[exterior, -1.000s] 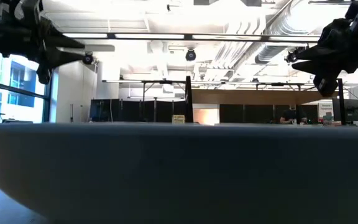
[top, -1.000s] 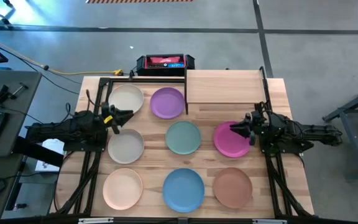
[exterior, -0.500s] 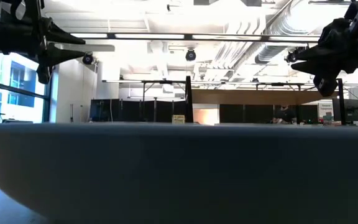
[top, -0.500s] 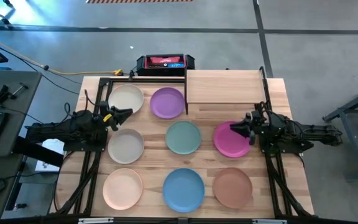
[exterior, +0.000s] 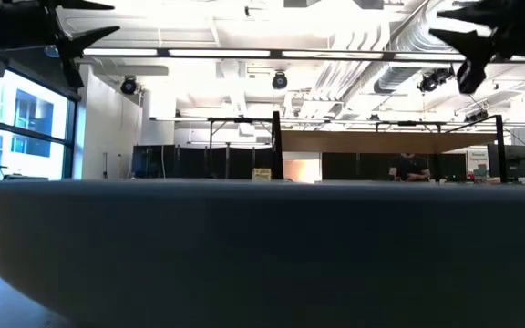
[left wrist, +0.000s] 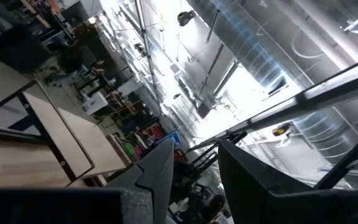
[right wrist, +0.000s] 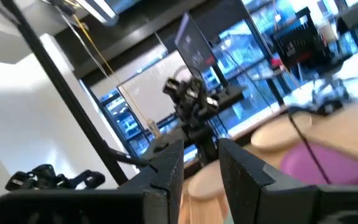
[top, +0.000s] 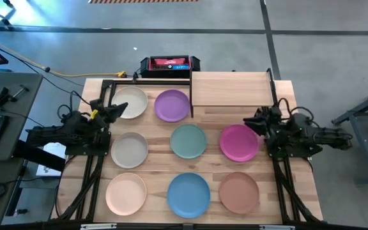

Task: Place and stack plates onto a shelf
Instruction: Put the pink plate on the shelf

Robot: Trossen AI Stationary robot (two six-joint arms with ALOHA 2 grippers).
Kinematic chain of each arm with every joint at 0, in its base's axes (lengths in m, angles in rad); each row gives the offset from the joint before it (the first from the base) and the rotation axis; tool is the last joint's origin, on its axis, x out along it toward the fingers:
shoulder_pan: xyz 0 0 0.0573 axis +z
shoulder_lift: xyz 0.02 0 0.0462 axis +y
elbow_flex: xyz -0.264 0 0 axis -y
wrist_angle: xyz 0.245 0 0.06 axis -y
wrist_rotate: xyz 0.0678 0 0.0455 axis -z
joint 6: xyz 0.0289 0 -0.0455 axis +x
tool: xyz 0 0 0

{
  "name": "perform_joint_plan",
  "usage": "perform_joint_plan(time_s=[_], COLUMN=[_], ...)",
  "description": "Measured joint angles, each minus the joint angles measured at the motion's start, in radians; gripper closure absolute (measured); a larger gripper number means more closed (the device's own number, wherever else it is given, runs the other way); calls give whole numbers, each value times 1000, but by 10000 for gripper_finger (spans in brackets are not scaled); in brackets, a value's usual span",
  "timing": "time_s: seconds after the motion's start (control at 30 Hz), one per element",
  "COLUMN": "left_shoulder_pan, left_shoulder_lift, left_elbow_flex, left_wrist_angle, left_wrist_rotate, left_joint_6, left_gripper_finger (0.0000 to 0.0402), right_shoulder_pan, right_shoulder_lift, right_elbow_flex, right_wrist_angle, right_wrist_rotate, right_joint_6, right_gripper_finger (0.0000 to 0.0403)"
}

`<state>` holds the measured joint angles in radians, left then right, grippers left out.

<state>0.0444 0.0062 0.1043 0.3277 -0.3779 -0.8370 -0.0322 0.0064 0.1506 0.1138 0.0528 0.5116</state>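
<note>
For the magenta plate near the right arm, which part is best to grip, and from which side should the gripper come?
Probably the rim. The magenta plate lies flat on the table, shallow and round, so only its thin raised edge offers a hold. The right gripper hangs just beyond the plate's rim on the shelf side, so coming down there, one finger inside the rim and one outside, seems the shortest way.

Low view: a blurred grey-blue plate (exterior: 262, 251) up close fills the lower half and hides the worktop. Both arms are cut off by the top edge there. Right wrist view: purple plate (right wrist: 328, 163) is blurred (cut by the edge too).
</note>
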Motion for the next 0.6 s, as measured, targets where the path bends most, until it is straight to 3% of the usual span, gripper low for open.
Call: perform_joint_plan(time_s=[0.3, 0.6], left_shoulder_pan=[0, 0], left_shoulder_lift=[0, 73], left_elbow_flex=[8, 171], left_wrist_angle=[8, -26], left_wrist_rotate=[1, 34], left_joint_6=[-25, 117], left_gripper_finger=[287, 287], right_shoulder_pan=[0, 0], right_shoulder_lift=[2, 123], right_elbow_flex=[121, 300], right_wrist_angle=[11, -20], right_wrist_rotate=[0, 0], right_joint_6=[-125, -224], right_gripper_finger=[240, 234])
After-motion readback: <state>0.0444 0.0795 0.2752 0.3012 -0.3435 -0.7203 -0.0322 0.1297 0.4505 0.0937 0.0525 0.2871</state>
